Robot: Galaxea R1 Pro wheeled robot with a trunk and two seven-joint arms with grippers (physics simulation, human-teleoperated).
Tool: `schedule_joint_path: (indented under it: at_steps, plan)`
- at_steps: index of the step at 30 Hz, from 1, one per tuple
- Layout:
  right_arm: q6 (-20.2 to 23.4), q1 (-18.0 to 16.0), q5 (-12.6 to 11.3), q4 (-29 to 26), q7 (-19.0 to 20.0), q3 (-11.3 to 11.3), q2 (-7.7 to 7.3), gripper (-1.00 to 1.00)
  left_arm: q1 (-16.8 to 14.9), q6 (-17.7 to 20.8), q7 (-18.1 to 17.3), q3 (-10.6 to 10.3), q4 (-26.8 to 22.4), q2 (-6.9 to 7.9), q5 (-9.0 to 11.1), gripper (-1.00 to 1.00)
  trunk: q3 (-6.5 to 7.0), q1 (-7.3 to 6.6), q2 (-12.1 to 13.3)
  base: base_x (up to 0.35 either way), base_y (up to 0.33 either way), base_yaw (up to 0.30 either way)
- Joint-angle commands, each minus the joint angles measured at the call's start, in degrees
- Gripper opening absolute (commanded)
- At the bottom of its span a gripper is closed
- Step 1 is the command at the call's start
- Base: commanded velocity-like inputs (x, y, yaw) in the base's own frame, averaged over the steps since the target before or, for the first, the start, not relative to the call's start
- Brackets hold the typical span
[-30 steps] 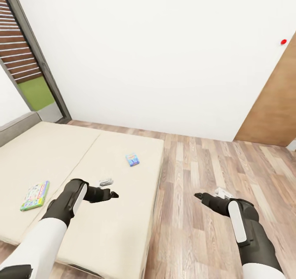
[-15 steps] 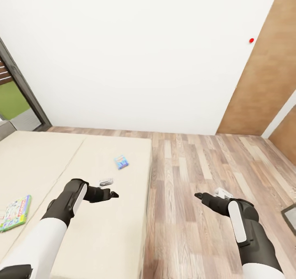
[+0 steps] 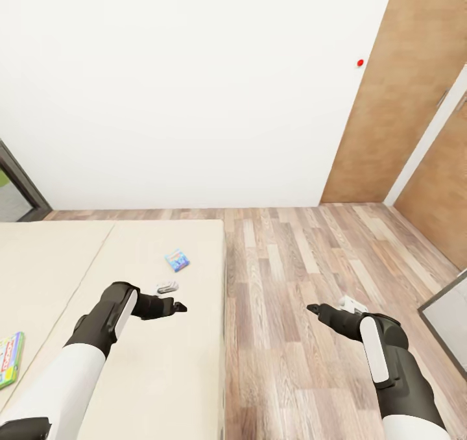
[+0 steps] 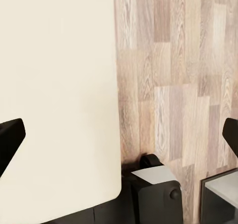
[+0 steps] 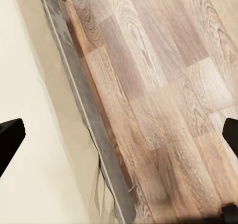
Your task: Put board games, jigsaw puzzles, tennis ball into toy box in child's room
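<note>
Nearby, blue board game on bed, both pincers apparently spread wide, empty.

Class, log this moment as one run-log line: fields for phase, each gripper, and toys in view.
phase: in transit beside bed | left gripper: open, empty | right gripper: open, empty | toys: blue board game and green-edged board game on mattress

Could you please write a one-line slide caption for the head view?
Both open grippers, left and right, hover empty beside the bed, where a small blue board game lies.
</note>
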Motion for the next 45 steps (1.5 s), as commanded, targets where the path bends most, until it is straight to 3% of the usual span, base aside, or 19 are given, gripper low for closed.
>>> schedule_joint_path:
  at_steps: [1,45]
  plan:
    - [0.3,0.0,0.0,-0.1,0.1,-0.1,0.06,1.0,0.0,0.3,-0.1,0.1,-0.1,0.0,0.0,1.0,-0.11,0.03,-0.1,0.0,0.073,-0.067]
    - [-0.9,0.0,0.0,-0.2,0.1,0.1,0.15,1.0,-0.1,0.3,-0.1,0.2,0.0,0.19,0.0,1.0,-0.11,0.03,-0.1,0.0,0.09,-0.001]
